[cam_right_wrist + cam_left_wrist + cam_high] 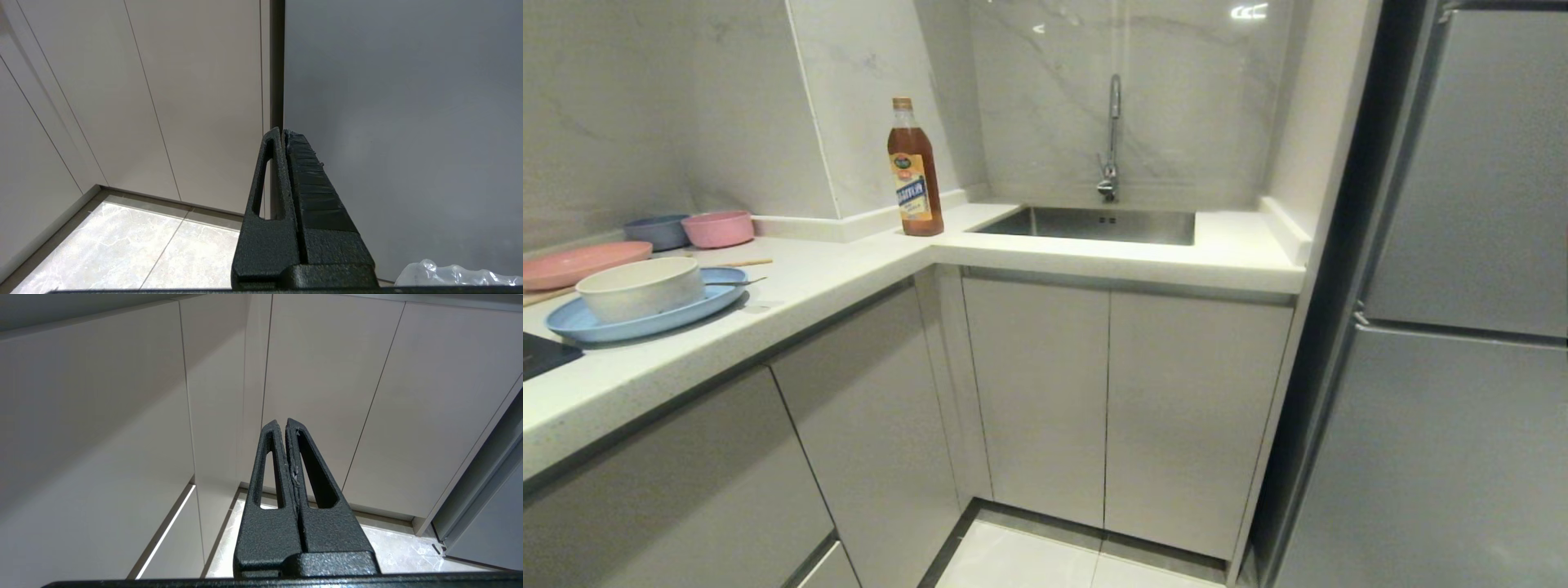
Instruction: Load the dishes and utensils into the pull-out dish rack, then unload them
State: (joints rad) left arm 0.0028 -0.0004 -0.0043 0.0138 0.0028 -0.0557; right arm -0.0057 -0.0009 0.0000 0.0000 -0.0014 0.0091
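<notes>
Head view: a kitchen corner with a white counter [849,278] running along the left and back walls. At the far left of the counter sits a light-blue plate [645,314] with a cream bowl [640,287] resting on it. A thin grey spoon [737,282] lies against the plate's rim, and wooden chopsticks [739,263] lie just behind it. Pink and blue dishes [654,241] stand further back. A brown bottle [915,171] stands near the sink [1086,224], with a tap [1112,139] above it. Below are closed cabinet fronts [874,425], and a grey fridge [1462,327] fills the right. No rack is pulled out; neither arm shows here.

Left wrist view: the left gripper [282,424] hangs low before the closed cabinet fronts, fingers pressed together, holding nothing.

Right wrist view: the right gripper [282,132] hangs beside the fridge, fingers likewise clenched and empty, floor tiles [135,245] below.

Judging by this, the task looks finished: the rack is shut, and the dishes are back on the counter.
</notes>
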